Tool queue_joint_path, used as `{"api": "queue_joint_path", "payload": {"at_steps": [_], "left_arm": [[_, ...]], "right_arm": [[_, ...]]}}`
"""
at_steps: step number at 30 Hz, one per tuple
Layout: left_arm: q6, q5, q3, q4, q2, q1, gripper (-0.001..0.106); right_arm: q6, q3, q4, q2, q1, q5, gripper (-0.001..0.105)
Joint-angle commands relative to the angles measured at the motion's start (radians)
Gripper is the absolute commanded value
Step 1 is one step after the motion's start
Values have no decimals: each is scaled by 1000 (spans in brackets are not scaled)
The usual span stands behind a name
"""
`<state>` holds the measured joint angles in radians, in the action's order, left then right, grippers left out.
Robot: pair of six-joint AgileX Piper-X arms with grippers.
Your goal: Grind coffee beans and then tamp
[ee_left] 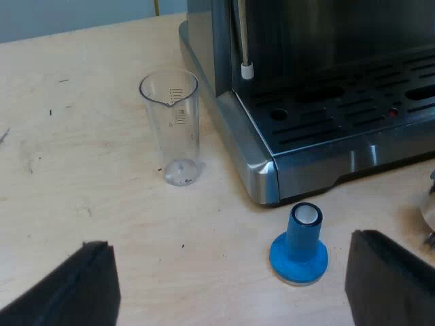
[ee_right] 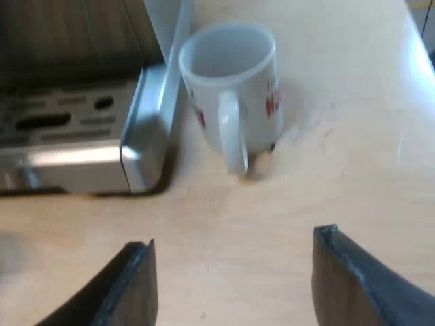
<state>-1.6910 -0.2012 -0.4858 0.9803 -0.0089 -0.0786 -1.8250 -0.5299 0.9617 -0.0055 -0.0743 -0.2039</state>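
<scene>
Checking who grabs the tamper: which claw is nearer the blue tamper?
Left. The left claw sits open with the blue tamper just ahead, by the espresso machine's corner. The right claw is open before the mug.

The tamper [ee_left: 299, 244] is blue, with a wide round base and a short thick stem whose top end shows a pale disc ringed in black. It stands upright on its base, free of any contact, just off the front corner of the espresso machine [ee_left: 319, 122]. The espresso machine is brushed metal with rounded, shiny corners. Its dark slotted drip tray [ee_left: 353, 102] sits across its front, and a thin wand with a white tip [ee_left: 247, 70] hangs down over the tray's edge near that same corner.
</scene>
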Motion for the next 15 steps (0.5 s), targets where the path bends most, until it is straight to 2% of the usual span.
{"api": "queue_joint_path", "payload": {"at_steps": [1,13,15], "left_arm": [[-3,10,-1,-14,-42,1,70],[-3,-14,-1,-14,-42,1,70],[-3,-14,-1,-14,-42,1,70]], "right_arm": [[-10,13,4,-48,-2,-18,52],[-7,32,12,-48,-2,-18,52],[27,32,12,-48,-2,-18,52]]}}
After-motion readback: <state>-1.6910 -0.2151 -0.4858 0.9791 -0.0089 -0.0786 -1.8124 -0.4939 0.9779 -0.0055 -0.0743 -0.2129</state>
